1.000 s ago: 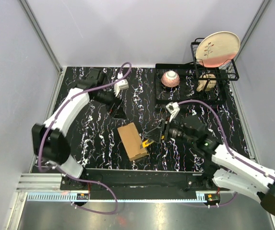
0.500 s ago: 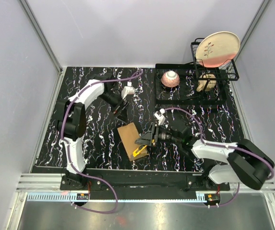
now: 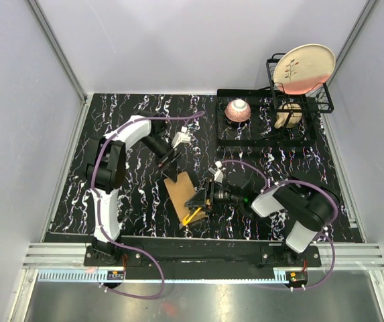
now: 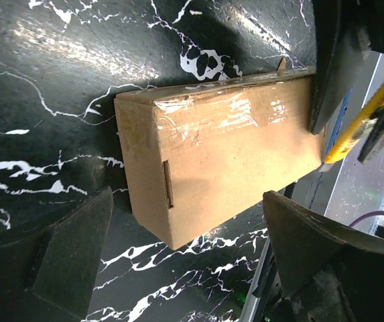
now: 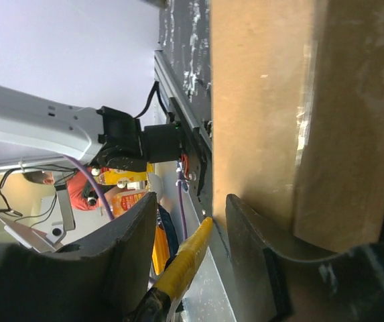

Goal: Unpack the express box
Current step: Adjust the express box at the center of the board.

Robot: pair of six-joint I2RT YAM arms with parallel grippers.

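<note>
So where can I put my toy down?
Bare table along the left wall, beside the left arm, and in the back-left corner. Crowded: the middle, around the express box, and the dish rack back right.

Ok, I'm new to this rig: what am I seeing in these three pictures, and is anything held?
Two robot arms are bolted at the near edge of a black marbled table. The wide picture looks down from above; the other two come from a camera on each wrist. A taped brown cardboard box lies in the middle, closed. The left gripper is open, its fingers either side of the box's far end. The right gripper holds a yellow utility knife at the box's near end. Back right are a pink bowl and a plate in a wire rack.
</note>
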